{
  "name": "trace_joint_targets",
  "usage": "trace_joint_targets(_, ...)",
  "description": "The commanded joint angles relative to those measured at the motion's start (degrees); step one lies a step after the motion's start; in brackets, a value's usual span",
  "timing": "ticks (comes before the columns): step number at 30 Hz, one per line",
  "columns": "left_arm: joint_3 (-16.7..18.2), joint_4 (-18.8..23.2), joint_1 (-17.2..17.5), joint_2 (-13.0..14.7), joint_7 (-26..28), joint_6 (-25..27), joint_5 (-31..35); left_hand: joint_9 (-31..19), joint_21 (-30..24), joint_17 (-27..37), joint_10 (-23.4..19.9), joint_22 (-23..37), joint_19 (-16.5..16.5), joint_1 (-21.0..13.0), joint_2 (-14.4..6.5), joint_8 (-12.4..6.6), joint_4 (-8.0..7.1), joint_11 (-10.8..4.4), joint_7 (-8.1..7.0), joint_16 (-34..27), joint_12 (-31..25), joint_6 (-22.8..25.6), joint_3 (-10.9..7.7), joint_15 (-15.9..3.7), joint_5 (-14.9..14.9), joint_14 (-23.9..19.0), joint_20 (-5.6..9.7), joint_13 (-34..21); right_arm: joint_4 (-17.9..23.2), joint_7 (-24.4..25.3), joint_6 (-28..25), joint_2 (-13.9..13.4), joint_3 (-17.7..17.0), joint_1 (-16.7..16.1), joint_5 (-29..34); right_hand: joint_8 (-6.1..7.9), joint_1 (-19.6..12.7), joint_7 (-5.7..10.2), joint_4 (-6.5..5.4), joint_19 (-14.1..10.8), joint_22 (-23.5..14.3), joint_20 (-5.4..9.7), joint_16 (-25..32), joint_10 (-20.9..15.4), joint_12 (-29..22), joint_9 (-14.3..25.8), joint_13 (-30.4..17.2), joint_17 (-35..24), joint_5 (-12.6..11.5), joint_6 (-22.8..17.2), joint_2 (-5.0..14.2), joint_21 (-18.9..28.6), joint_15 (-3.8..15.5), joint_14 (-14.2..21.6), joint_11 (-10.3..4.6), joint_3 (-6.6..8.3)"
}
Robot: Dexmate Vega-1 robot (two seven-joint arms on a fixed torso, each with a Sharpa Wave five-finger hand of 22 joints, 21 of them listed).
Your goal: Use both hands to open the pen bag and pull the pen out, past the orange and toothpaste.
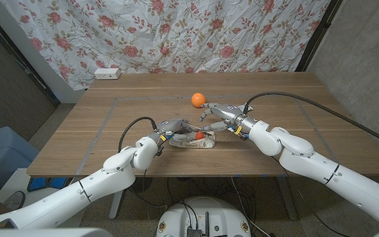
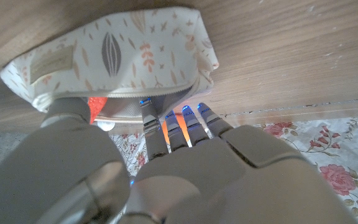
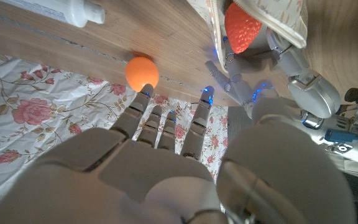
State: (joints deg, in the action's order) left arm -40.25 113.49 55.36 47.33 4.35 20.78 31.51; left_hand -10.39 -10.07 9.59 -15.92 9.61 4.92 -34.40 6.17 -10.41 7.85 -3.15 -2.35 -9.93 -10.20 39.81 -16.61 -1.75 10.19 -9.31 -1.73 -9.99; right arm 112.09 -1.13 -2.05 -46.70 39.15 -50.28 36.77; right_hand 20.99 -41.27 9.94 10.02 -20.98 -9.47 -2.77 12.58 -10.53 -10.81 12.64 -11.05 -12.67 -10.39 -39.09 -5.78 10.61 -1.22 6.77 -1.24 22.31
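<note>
1. Two hands sit at the pen bag (image 1: 195, 140), which lies near the table's (image 1: 77, 138) front middle, long axis running left-right across the head view, slightly skewed.
2. Bag: soft cream fabric, leaf and star print, small sewn label, zip edge along the mouth. Mouth faces the curtain in the left wrist view and is partly open.
3. Something red with a dotted, strawberry-like surface (image 3: 240, 30) shows inside the mouth. Cannot tell if it is the pen.
4. Left hand (image 1: 165, 132): at the bag's left end, thumb and fingers (image 2: 178, 132) pinching the bag's edge at the mouth.
5. Right hand (image 1: 219, 118): just behind the bag's right end, fingers spread and reaching toward the bag. Contact with the fabric cannot be confirmed; the hand is partly open.
6. Orange (image 1: 198, 99): round, smooth, on the table behind the bag and near the right hand's fingers, not touching them.
7. Toothpaste tube (image 3: 76, 9): white, lying on the table in the right wrist view, apart from the orange.
8. Table is brown wood grain with a faint taped rectangle. White power strip (image 1: 106, 73) sits at the far left edge; floral curtain (image 1: 196, 29) hangs behind.
</note>
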Motion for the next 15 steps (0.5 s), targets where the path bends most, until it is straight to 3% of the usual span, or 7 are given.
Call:
trace_joint_targets(1,-0.07,0.21,0.16,0.31,0.14,0.07,0.29,-0.04,-0.32,0.21,0.02,0.16,-0.31,-0.04,-0.55,-0.18,0.23,0.0,-0.15,-0.19,-0.43,-0.09,-0.26,-0.08,0.29,0.25,0.0,-0.29,-1.9,-1.09,0.71,1.07,1.87,1.67,3.08,0.67,-0.66,0.55,-0.44,-0.42,-0.12,0.14,0.45,-0.02,-0.25,0.2,-0.24,-0.14,0.05,-0.97,0.39,0.36,0.22,0.54,-0.59,0.19)
trace_joint_targets(15,-0.24,0.53,0.22,0.44,0.0,0.53,1.37,-0.03,-0.41,0.21,-0.03,0.16,-0.31,0.11,-0.7,-0.23,0.26,-0.04,-0.29,-0.32,-0.55,-0.06,-0.26,-0.11,0.25,0.08,-0.05,-0.29,-3.66,-1.0,1.49,1.61,2.71,2.01,3.73,1.28,-1.01,0.6,-0.5,-0.61,-0.12,0.21,0.62,0.0,-0.27,0.41,-0.25,-0.25,0.0,-1.8,0.37,0.34,0.57,0.77,-0.9,0.14)
